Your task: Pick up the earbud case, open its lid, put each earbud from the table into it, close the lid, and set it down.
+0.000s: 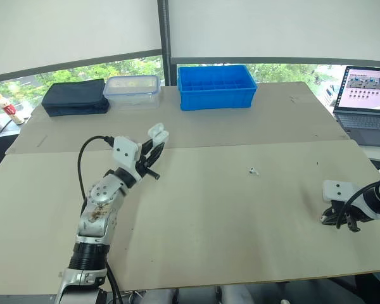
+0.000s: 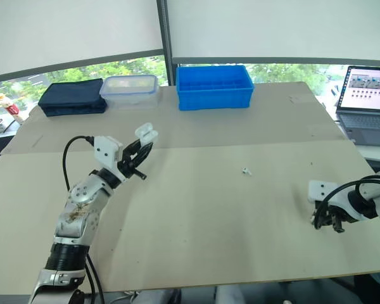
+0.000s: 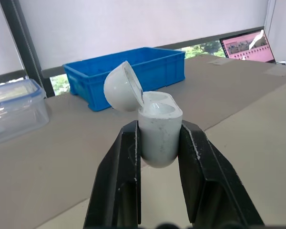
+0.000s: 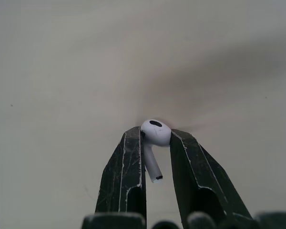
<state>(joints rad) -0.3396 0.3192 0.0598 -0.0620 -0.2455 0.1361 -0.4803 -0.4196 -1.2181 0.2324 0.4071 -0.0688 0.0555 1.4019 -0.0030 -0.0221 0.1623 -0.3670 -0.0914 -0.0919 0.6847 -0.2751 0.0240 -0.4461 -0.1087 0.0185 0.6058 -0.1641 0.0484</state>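
Note:
My left gripper is shut on the white earbud case and holds it above the left half of the table. The case's rounded lid is hinged open and the top of the body shows. One small white earbud lies loose on the tabletop, right of centre. Low over the table near its right edge, my right gripper is shut on a second white earbud; its stem hangs between the black fingers. The same gripper appears in the head view.
Along the far edge stand a blue compartment crate, a clear lidded food box and a dark pouch. An open laptop sits at the far right. A seam crosses the tan table between the crate and the grippers.

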